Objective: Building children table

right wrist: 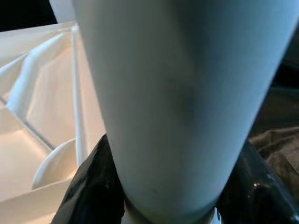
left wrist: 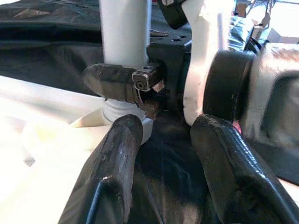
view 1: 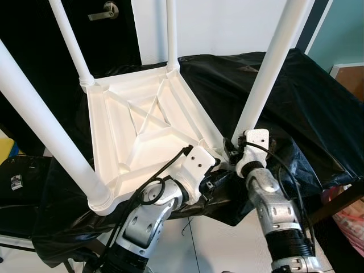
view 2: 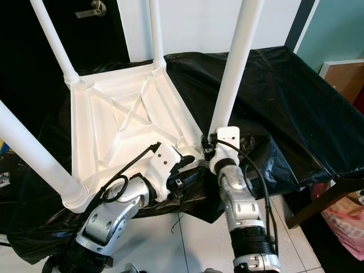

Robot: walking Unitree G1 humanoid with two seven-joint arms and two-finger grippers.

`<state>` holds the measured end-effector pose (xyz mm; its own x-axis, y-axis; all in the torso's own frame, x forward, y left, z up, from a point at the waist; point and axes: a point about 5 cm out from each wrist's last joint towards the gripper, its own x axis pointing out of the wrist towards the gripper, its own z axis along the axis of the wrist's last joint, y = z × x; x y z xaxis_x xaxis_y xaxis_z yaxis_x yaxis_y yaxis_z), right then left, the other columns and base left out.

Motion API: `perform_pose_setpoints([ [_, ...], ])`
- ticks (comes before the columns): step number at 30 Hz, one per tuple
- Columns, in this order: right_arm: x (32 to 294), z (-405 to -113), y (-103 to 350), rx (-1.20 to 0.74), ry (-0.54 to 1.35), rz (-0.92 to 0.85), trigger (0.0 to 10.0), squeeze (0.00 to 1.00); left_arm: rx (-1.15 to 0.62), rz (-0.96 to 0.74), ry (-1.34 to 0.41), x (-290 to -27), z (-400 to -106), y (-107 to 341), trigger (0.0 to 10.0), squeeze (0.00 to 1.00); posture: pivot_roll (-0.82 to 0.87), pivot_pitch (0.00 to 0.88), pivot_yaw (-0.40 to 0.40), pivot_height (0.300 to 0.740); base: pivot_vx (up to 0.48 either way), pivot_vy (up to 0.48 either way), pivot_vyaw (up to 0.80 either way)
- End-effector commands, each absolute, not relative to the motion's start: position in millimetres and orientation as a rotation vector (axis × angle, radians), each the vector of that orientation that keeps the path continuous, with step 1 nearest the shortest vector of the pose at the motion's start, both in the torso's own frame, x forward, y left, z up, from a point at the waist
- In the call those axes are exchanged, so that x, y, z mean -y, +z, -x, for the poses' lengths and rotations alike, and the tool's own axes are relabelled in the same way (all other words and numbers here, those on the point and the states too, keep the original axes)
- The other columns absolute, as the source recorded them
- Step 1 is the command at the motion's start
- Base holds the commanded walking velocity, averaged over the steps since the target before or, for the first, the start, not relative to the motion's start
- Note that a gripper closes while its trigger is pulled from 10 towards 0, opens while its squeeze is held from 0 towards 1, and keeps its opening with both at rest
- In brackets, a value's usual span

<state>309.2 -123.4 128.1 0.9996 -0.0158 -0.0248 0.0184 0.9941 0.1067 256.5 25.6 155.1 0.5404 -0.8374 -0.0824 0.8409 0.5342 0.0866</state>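
Right pincer [left wrist: 140,86]: we see it clamped round leg [view 1: 266,79] base.
Left pincer [left wrist: 161,154]: fingers apart, empty.
Risk: leg twists loose, tabletop [view 1: 148,122] slides off worktop [view 1: 307,102].

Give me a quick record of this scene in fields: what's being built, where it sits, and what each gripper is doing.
item: white table top, upside down, four white legs standing up
surface: black cloth
right gripper: shut on near-right leg just above its socket
left gripper: open, beside that corner, holding nothing
background: dark door with handle, white wall
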Motion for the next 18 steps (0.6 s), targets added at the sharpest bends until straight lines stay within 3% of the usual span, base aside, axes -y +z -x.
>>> perform_pose_setpoints([
  [1,115,-302,106,-0.149,-0.013,-0.168,10.0,0.00,-0.038,-0.120,-0.967,-28,-257,155,10.0,0.00,-0.02,0.069,0.004,0.740,0.000,0.000,0.00],
  [18,106,-298,114,-0.147,0.015,-0.125,10.0,0.00,-0.035,-0.119,-0.959,-28,-259,156,10.0,0.00,-0.02,0.062,-0.009,0.740,0.000,0.000,0.00],
])
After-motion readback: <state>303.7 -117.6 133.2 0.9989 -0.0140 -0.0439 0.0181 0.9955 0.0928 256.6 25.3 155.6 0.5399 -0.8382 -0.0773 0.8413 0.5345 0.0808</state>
